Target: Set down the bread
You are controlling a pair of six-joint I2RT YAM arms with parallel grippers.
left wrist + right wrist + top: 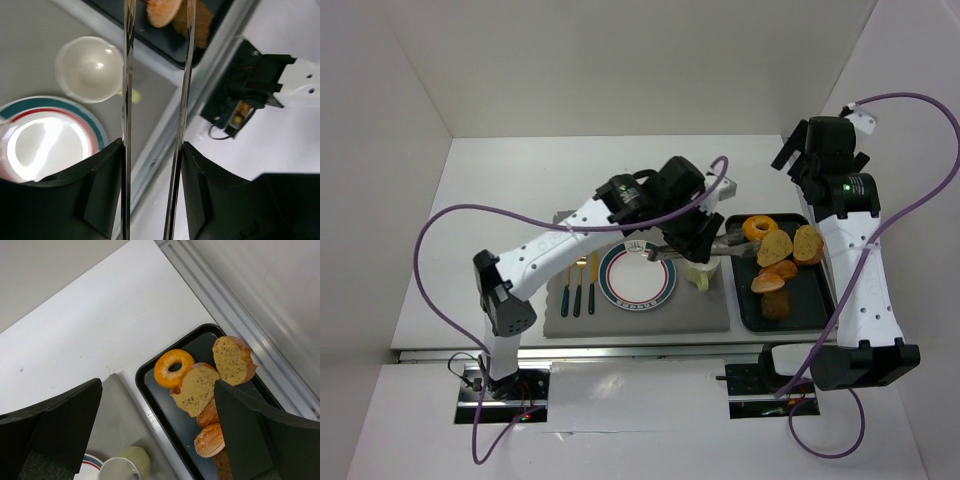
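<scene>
Black tray [812, 300] is sitting at the right end of the white table [520, 170], its left rim running just beside the grey mat [650, 322]. That narrow seam is the edge I am watching most closely. The left gripper [692, 238] is reaching across the plate [638, 303], and its fingers [105, 185] are clamping a pair of metal tongs [127, 75]. The two blades are standing apart and pointing over the tray's left side. I cannot tell whether they are touching any food (their tips are running off the top of the left wrist view). A pale cup [90, 70] is standing on the mat between the plate and the tray, close under the tongs. The right gripper [157, 390] is hovering above the tray's far end, its fingers spread wide with nothing between them.

The toast slice [197, 389] is leaning in the tray just beside the doughnut [173, 367]. A cut roll half [232, 359] is sitting on its other side, and orange rolls [775, 276] are lying nearer me. The brown chunk [777, 306] is lying at the near end of that row, just beside a roll. Bare tray floor is showing to its right, giving me some room there.

Cutlery [578, 292] with green handles is lying on the mat left of the plate. Plain white walls are closing in the table on three sides.
</scene>
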